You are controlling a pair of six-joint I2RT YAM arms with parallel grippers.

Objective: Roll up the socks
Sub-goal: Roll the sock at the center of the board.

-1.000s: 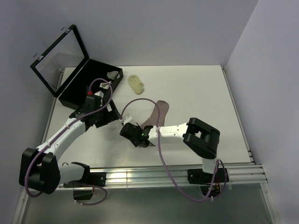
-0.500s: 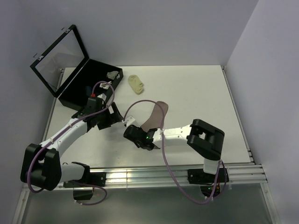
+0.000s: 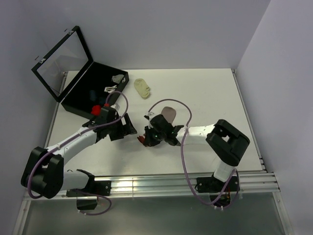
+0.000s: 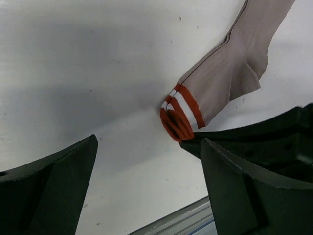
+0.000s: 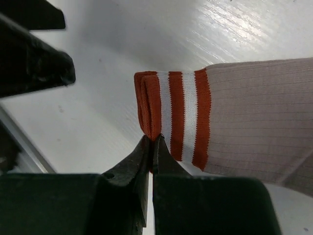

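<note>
The dusty-pink sock lies mid-table, its red-and-white striped cuff folded over on itself. My right gripper is shut on the folded red edge of that cuff; the pinch shows in the right wrist view. My left gripper is open and empty just left of the cuff, which shows between and beyond its fingers in the left wrist view. Something dark blue lies in the black case; I cannot tell what it is. The beige sock lies just right of the case.
An open black case stands at the back left with small white-grey items inside. The small beige sock lies beside it. The metal rail runs along the near edge.
The right gripper has turned and closed on the cuff. The left gripper has moved right, closer to the cuff.
</note>
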